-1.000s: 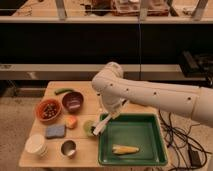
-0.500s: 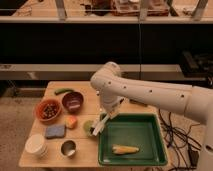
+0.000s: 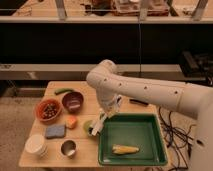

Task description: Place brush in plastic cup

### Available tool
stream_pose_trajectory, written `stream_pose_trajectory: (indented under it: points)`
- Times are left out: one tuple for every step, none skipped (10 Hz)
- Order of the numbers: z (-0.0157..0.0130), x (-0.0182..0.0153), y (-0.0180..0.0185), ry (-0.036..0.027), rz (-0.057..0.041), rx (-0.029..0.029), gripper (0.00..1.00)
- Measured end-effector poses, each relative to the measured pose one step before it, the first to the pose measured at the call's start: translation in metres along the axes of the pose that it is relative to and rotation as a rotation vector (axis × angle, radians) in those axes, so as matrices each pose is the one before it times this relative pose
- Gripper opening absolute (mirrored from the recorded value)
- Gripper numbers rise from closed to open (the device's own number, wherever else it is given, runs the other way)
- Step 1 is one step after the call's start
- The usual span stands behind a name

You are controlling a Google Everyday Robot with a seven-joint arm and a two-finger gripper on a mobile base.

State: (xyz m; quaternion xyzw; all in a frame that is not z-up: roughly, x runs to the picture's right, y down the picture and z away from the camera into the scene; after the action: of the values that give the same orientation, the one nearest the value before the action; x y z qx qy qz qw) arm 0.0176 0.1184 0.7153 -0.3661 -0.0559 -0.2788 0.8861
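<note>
The plastic cup point(image 3: 88, 128) is small, pale yellow-green, and stands on the wooden table just left of the green tray. My gripper point(image 3: 106, 111) hangs from the white arm above the tray's far-left corner, up and to the right of the cup. It is shut on the brush point(image 3: 98, 123), a slim white stick that slants down and left. The brush's lower end sits at the cup's mouth; I cannot tell whether it is inside or touches the rim.
A green tray point(image 3: 150, 127) holds a yellow corn cob point(image 3: 125, 149). Left of the cup are an orange item point(image 3: 71, 121), a blue sponge point(image 3: 55, 131), a metal cup point(image 3: 68, 148), white stacked bowls point(image 3: 36, 144), a maroon bowl point(image 3: 73, 101) and a red bowl of food point(image 3: 47, 110).
The arm has barely moved. The gripper still holds the brush at the cup's mouth.
</note>
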Motion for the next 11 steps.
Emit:
stream_pose_trajectory:
  points:
    - [-0.00043,-0.00282,-0.00328,0.00265,-0.00379,-0.00884,0.0]
    - [-0.00101,-0.00165,-0.00281,0.0001,-0.0007,-0.00764,0.0]
    - [-0.0009,-0.00337,-0.00371,-0.00056,-0.00445,-0.00611,0.0]
    - [-0.00047,-0.00312,-0.00344,-0.00007,-0.00494,-0.00576,0.0]
    - [-0.00067,-0.00484,-0.0049,0.00178,-0.00849,-0.00813,0.0]
    - [-0.00025,-0.00375,-0.00449,0.003,-0.00385,-0.00666,0.0]
    - [0.00019,-0.00272,-0.00457,0.00333,-0.00206,-0.00452,0.0]
    - [0.00052,-0.00341,-0.00647,0.00304,-0.00362,-0.00448,0.0]
    - [0.00146,-0.00003,-0.00861,0.00524,0.00406,-0.00472,0.0]
    - [0.00011,0.00088,-0.00397,0.00543,0.00279,0.00022,0.0]
    - [0.00025,0.00015,-0.00443,0.00254,0.00231,-0.00389,0.0]
